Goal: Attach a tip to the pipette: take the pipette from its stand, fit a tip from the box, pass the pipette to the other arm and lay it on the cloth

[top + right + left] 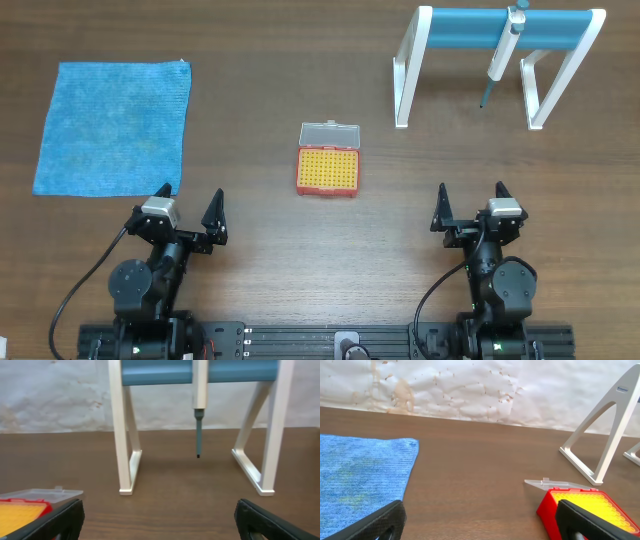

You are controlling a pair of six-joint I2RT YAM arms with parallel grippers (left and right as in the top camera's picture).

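A brown wooden surface [260,90] runs back to a white, crinkled wall covering [470,390]. On the far left lies the blue cloth [113,128], spread flat. The box [327,171] sits near the middle, well apart from the cloth. It is red and filled with rows of yellow tips [328,168]. Its clear lid [330,134] is folded back on the far side.

On the far right stands the white stand [460,28], with a blue bar across its top and splayed legs. The pipette [500,60] hangs from that bar, nearly upright. Its thin dark end points down between the legs and is clear of the surface.

The left tool [190,195] is near the arm's base, close to the cloth's near right corner. Its fingers are spread wide with nothing between them. It faces the stretch of bare wood between the cloth and the box.

The right tool [471,190] is likewise near its base, on the near side of the stand. Its fingers are spread wide and hold nothing. It faces the hanging pipette, with the box off to its left. Neither tool touches any of the task's things.
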